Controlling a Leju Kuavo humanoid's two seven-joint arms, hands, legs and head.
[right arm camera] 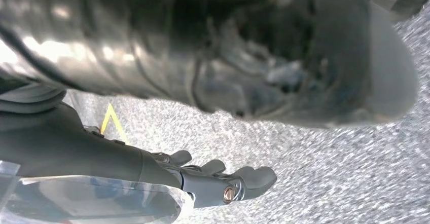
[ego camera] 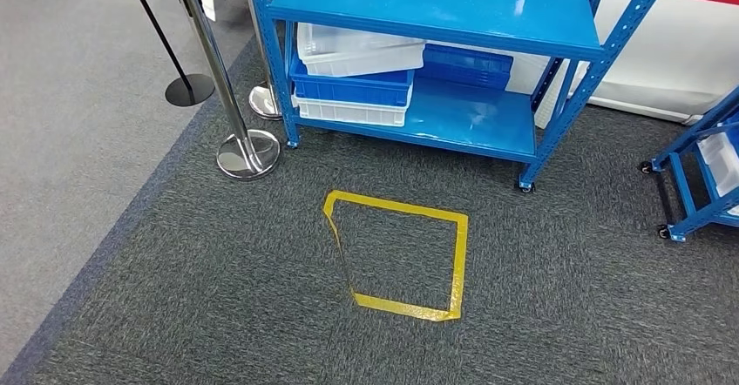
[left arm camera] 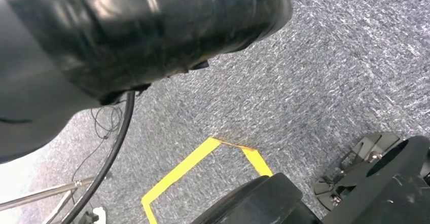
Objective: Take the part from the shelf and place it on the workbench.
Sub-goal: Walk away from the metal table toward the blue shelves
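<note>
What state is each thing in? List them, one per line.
Clear bin: tilted, atop the stack.
Blue bin: level, stacked on white bin.
Yellow tape square: flat on carpet, near corner wrinkled.
Right hand: above carpet; whether it holds anything is unclear.

The blue shelf (ego camera: 436,63) runs off the top edge, its upper levels cut away. Beside it to the right, a second blue rack (ego camera: 701,172) is clipped by the edge. Below the right hand (right arm camera: 213,181), a clear, blurred object (right arm camera: 91,201) cannot be identified.
</note>
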